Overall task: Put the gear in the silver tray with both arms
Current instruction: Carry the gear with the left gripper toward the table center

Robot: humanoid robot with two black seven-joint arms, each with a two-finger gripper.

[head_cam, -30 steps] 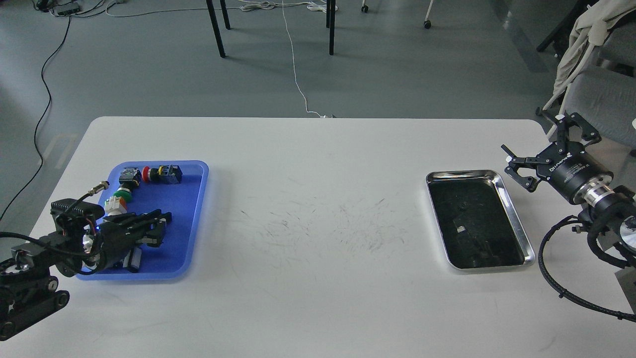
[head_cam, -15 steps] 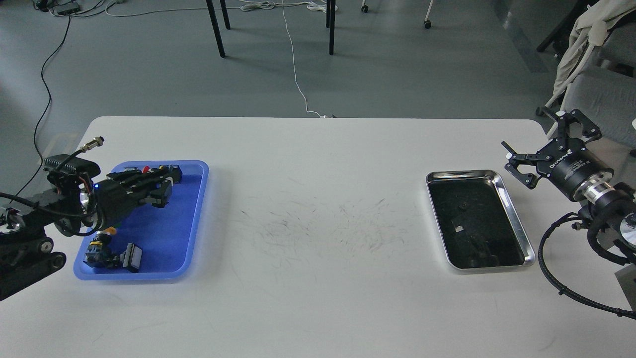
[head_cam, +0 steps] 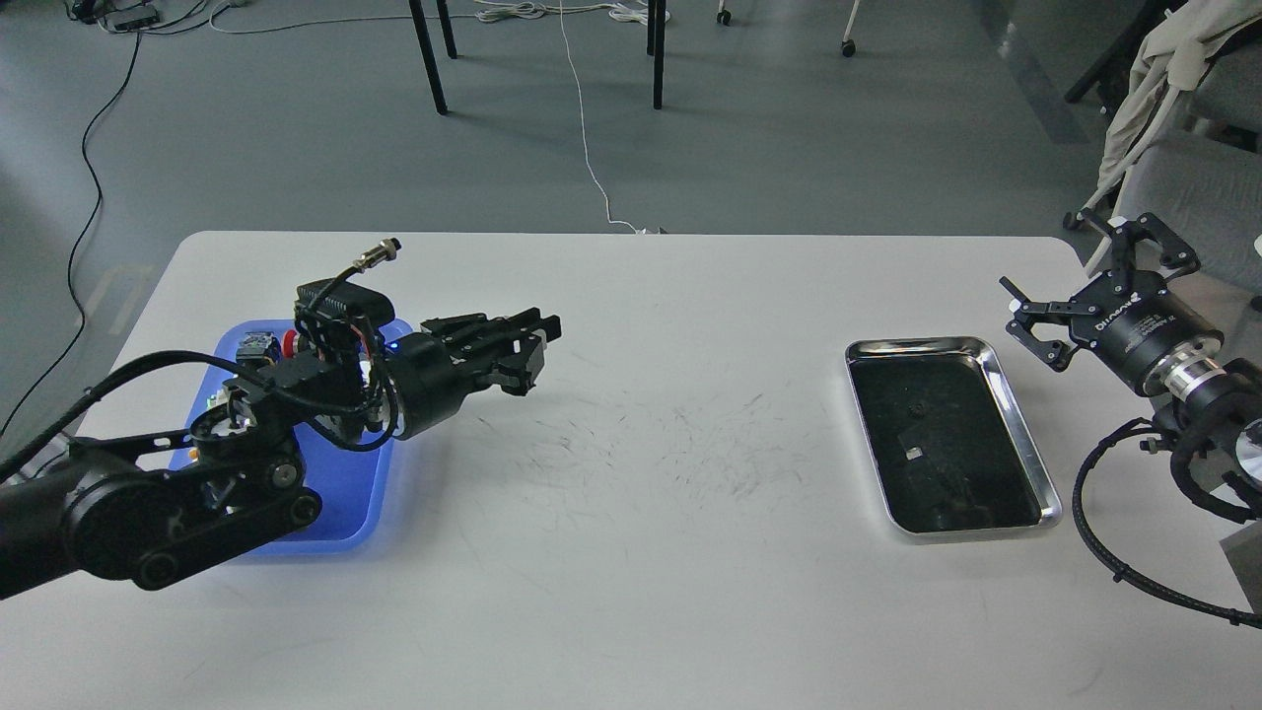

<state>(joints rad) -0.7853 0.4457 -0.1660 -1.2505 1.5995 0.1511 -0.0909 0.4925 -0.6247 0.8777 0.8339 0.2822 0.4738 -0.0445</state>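
Silver tray (head_cam: 1025,444) bare; blue tray (head_cam: 345,493) holds parts; left gripper (head_cam: 537,340) grip unclear; right gripper (head_cam: 1080,286) spread.

Grey floor (head_cam: 789,128), black chair legs (head_cam: 430,59), trailing white cable (head_cam: 584,128).

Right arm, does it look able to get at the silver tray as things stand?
Probably yes. The right gripper hovers open just beyond the silver tray, near its far right corner, with nothing between them. The left gripper is far off, over the table.
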